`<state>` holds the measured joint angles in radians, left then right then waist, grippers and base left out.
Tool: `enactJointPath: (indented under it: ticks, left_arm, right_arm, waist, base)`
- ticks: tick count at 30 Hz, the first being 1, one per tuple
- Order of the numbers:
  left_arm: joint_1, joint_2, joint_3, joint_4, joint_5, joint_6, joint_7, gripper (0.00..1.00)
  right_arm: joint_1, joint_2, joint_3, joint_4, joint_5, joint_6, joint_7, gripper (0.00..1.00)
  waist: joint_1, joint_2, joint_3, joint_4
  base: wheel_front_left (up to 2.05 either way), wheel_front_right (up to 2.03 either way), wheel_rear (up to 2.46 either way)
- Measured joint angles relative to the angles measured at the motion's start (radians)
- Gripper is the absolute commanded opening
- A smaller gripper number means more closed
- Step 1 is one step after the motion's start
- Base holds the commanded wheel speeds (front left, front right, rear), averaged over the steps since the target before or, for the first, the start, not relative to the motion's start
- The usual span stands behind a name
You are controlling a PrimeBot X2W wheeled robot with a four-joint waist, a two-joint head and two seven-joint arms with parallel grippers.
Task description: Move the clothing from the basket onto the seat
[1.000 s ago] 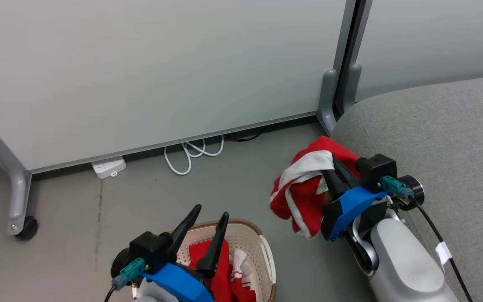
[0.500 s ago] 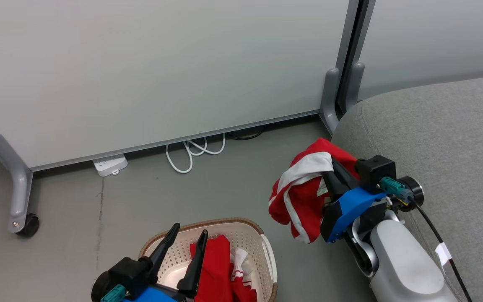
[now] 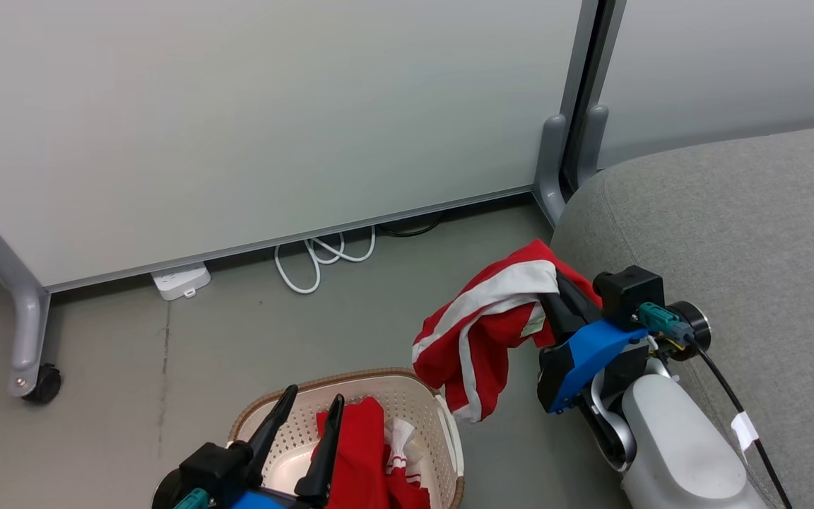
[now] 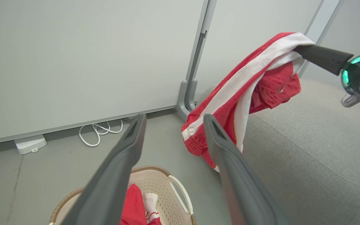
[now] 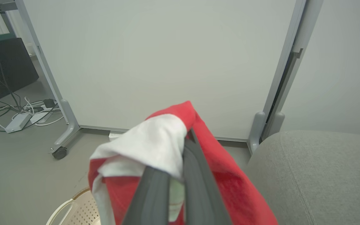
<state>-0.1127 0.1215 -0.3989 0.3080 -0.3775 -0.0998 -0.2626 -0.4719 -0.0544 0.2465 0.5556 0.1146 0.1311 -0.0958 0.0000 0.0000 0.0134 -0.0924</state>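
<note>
Red clothing point(image 3: 479, 334) with white bands, cream perforated basket point(image 3: 417, 399) with brown rim, grey seat point(image 3: 732, 212)

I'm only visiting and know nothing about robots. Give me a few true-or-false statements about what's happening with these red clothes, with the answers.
1. The right claw is shut on a red garment with a white band. True.
2. That garment lies on the grey seat. False: it hangs in the air beside the seat's edge.
3. The basket is empty. False: more red clothing lies in it.
4. The left claw is open and holds nothing. True.
5. The basket stands on the seat. False: it stands on the floor.
</note>
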Motion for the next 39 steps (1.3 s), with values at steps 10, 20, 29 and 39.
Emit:
enactJointPath:
  ticks: [10,20,29,39]
  left_arm:
    - [0.008,-0.020,0.030,0.008,0.028,-0.016,0.000,1.00]
    - [0.007,-0.030,0.039,0.009,0.050,-0.025,0.000,1.00]
    - [0.004,-0.038,0.033,0.009,0.062,-0.026,0.000,1.00]
    - [-0.024,-0.037,0.004,0.022,0.063,-0.028,0.000,1.00]
  right_arm:
    - [-0.002,0.001,0.017,0.003,0.010,0.000,-0.001,0.00]
    - [-0.004,0.002,0.025,0.017,0.011,0.000,-0.007,0.00]
    - [0.000,0.000,0.014,0.022,0.011,0.000,-0.010,0.00]
    - [0.021,-0.003,-0.017,0.017,0.009,0.000,-0.015,0.00]
  waist:
    - [0.0000,0.0000,0.007,-0.047]
    - [0.0000,0.0000,0.010,-0.184]
    - [0.0000,0.0000,0.012,-0.341]
    - [0.0000,0.0000,0.032,-0.442]
  base:
    - [0.00,0.00,0.00]
    - [0.00,0.00,0.00]
    - [0.00,0.00,0.00]
    - [0.00,0.00,0.00]
